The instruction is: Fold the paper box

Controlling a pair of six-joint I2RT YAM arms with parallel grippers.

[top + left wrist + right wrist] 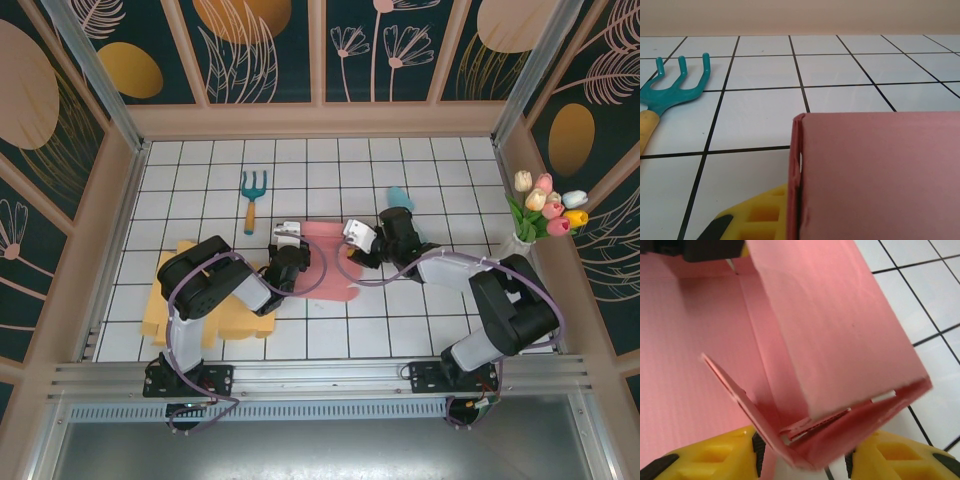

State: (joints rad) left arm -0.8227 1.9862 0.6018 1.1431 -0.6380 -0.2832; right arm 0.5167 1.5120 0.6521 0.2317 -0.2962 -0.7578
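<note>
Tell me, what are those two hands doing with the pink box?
Left hand shut on paper box edge. Right hand straddles folded corner, grip unclear. Rake well clear.

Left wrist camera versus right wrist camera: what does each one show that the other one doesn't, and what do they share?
Left wrist, not right wrist: the teal hand rake lying on the tiles, the beige back wall, and the paper box seen from outside as one upright wall.
Right wrist, not left wrist: the inside of the box with its floor panel, and the right claw open, with a tilted corner flap between its fingers.
Both: the pink box, the white tiled table, and a yellow finger at the bottom edge.
</note>
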